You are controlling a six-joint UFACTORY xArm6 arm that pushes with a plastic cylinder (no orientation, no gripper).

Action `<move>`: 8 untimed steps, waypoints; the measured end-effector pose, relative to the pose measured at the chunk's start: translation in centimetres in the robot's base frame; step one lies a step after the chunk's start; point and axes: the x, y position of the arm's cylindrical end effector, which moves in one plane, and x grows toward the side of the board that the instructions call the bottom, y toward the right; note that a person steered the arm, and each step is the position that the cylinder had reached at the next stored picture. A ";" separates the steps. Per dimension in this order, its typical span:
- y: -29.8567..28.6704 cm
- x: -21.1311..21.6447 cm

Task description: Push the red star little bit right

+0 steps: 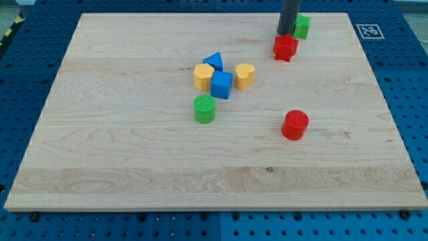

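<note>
The red star lies near the view's top right on the wooden board. My tip stands right at the star's top edge, touching or nearly touching it. A green block sits just right of the rod, partly hidden by it, above and right of the star.
A cluster sits at the board's middle: a blue triangle, a yellow hexagon, a blue cube and a yellow heart. A green cylinder lies below them. A red cylinder lies at the lower right.
</note>
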 end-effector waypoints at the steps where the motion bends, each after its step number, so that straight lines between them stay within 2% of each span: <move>1: 2.5 -1.7; 2: 4.2 -2.1; 4: 3.1 -2.0; 5: -0.8 -1.2; 6: -6.3 1.4; 8: -7.1 1.9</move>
